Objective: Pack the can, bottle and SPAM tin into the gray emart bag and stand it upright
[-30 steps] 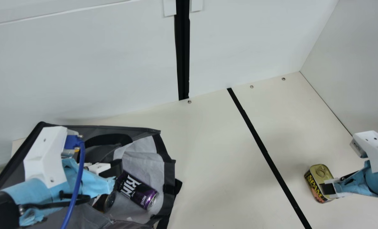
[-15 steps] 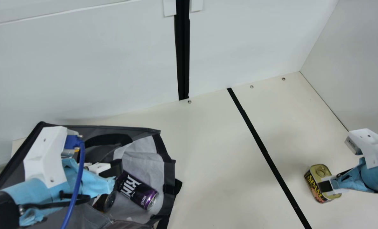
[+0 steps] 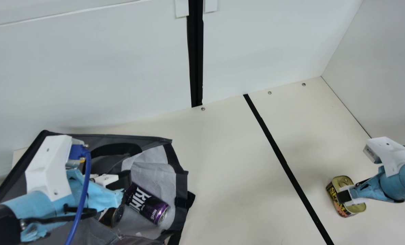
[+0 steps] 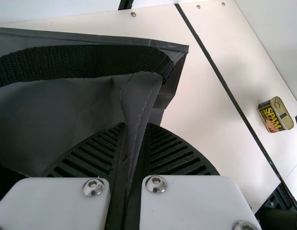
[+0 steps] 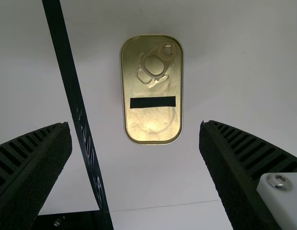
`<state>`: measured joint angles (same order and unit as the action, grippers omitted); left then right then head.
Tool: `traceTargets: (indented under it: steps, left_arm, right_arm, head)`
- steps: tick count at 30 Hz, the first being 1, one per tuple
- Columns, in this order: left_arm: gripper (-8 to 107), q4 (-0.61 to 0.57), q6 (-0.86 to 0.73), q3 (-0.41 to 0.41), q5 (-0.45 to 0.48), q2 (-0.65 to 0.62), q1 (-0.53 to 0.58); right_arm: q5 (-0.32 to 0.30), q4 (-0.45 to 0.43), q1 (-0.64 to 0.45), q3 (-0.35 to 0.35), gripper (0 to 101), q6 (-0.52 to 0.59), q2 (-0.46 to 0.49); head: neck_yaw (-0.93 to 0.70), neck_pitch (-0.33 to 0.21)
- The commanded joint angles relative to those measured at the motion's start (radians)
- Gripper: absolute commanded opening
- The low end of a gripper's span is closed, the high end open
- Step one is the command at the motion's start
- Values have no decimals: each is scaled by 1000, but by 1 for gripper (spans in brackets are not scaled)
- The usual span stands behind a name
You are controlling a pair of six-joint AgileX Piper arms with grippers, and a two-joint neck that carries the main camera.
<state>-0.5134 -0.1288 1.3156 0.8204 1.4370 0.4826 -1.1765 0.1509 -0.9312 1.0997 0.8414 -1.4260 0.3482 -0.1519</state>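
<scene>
1. Near left, what looks like the bottle [image 3: 116, 216] and the can [image 3: 148, 206] lie in the gray bag [image 3: 181, 183], so save a spot beside them.
2. At the near right, the SPAM tin [image 3: 356, 208] sits on the table [image 3: 222, 170]. Your right gripper [image 5: 134, 123] is over it, jaws wide apart. Get the tin midway between them, go straight down, then squeeze its long sides.
3. A bit farther, at the left, your left gripper [image 4: 135, 125] has its jaws clamped on the gray bag. Hold firm, or the top may flop in when you bring the tin over.
</scene>
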Motion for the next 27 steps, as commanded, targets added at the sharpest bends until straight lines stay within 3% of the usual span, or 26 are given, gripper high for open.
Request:
traceTargets:
  steps: [1, 27]
  left_arm:
    - [-8, 0, 0, 0, 0, 0, 0]
    - [-8, 0, 0, 0, 0, 0, 0]
  right_arm:
    - [6, 1, 4, -2, 95, -3, -8]
    - [90, -38, 72, 10, 95, -54, -164]
  head:
    - [1, -23]
    - [1, -23]
